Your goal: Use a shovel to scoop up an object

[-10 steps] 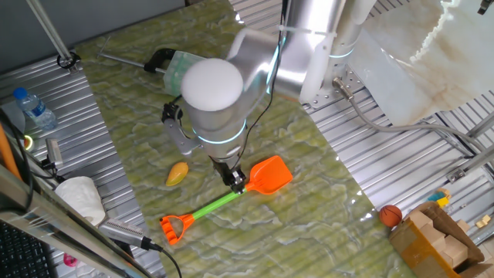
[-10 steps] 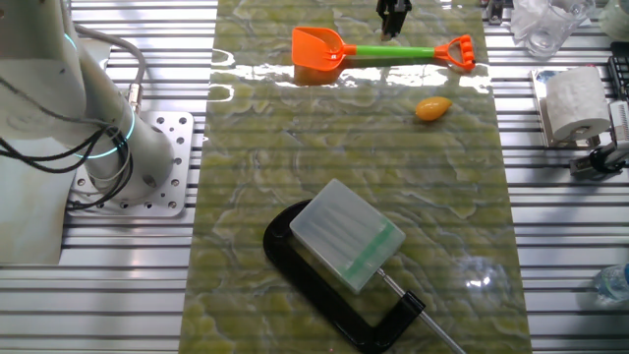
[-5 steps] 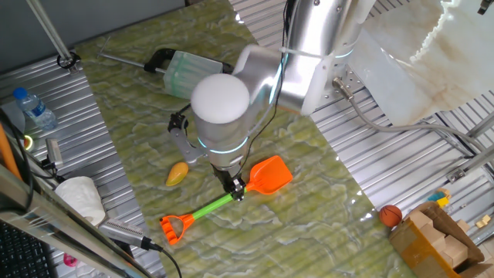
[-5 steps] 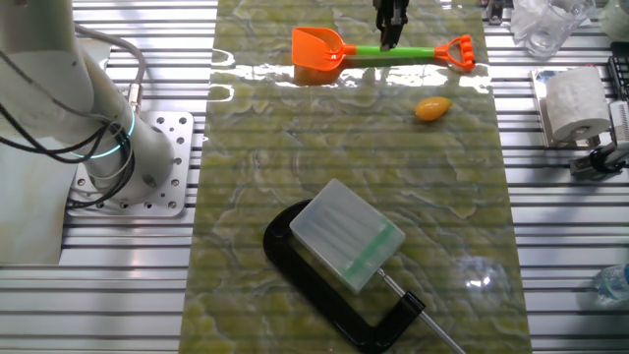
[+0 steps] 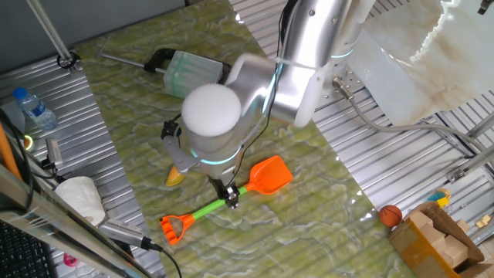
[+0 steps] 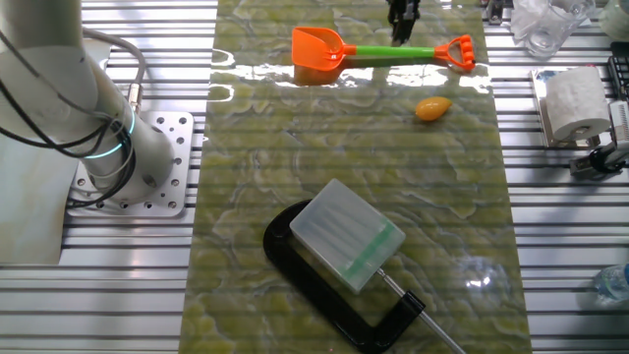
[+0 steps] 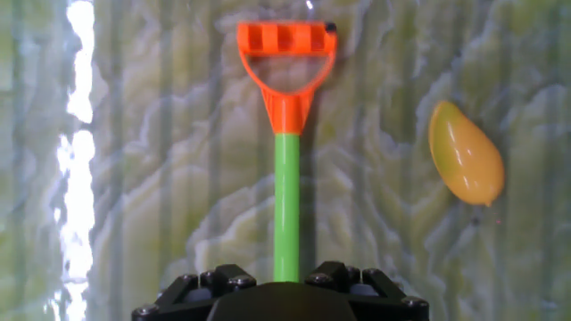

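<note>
Fingers not visible as such in the hand view; only the gripper [image 7: 284,287] body shows, straddling the shovel [image 7: 285,178] shaft, so open or closed cannot be told. Gripper sits over the green shaft, between blade and D-handle, likely for a balanced grasp. Shovel lies flat on the mat [image 6: 295,177]. The object [image 7: 466,153] rests beside the shaft near the handle, not touching.

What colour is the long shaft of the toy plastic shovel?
Bright green, between the orange blade and orange D-shaped end of the toy plastic shovel. The hand view shows it best.
</note>
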`<state>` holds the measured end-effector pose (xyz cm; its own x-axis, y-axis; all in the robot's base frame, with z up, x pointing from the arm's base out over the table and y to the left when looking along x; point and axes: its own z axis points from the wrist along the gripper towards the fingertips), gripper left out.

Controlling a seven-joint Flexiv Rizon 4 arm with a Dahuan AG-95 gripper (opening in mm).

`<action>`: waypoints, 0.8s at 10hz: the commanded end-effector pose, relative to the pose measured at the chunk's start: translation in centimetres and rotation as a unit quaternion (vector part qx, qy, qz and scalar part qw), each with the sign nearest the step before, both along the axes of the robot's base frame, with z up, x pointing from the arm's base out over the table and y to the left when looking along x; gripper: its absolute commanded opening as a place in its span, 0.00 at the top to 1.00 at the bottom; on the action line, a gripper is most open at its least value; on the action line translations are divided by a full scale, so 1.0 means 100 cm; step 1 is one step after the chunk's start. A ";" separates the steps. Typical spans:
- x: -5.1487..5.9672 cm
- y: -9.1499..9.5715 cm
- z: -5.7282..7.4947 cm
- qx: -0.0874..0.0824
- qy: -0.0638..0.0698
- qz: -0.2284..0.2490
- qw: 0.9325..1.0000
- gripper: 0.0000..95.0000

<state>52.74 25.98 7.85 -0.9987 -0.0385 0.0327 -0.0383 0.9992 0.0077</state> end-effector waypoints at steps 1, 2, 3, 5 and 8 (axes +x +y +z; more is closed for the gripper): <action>0.005 0.002 -0.012 -0.001 -0.002 0.000 1.000 0.40; 0.005 0.001 -0.017 -0.002 -0.002 0.002 1.000 0.60; 0.005 0.000 -0.021 -0.003 -0.002 0.005 1.000 0.60; 0.008 -0.008 -0.025 -0.004 -0.003 0.011 1.000 0.60; 0.012 -0.010 -0.033 -0.005 0.002 0.010 1.000 0.60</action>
<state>53.92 25.02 4.30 -0.9975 -0.0561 0.0421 -0.0562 0.9984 -0.0011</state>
